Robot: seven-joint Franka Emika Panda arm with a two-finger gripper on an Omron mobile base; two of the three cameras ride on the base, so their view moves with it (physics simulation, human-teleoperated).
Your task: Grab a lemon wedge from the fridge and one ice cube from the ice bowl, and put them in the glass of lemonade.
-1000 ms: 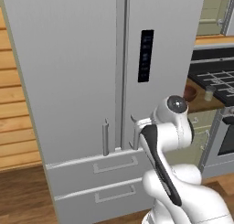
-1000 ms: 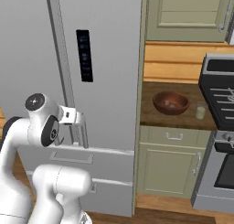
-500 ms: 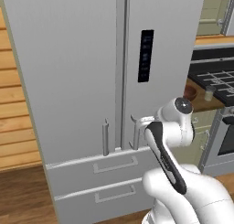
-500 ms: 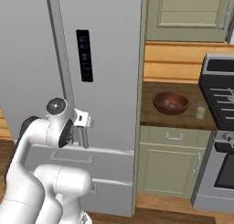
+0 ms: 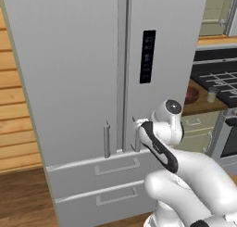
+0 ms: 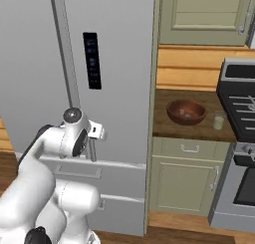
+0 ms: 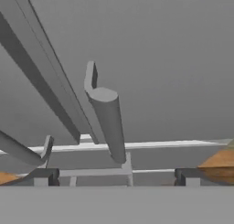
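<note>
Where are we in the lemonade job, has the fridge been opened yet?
Nothing looks done yet: the fridge is shut. In hand: the open gripper sits at the right door's handle, not closed on it. Left: open it, fetch the lemon wedge, then an ice cube from the ice bowl into the glass of lemonade.

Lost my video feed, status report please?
End effector open, lined up at the right door handle, not gripping. Fridge shut. Bowl and glass wait on the counter.

I see the fridge (image 5: 83, 68) in smooth matt grey metal, its bar handle (image 7: 108, 123) likewise. Right of the fridge, the bench (image 6: 172, 128) and ice bowl (image 6: 186, 112) look like glossy brown wood.
</note>
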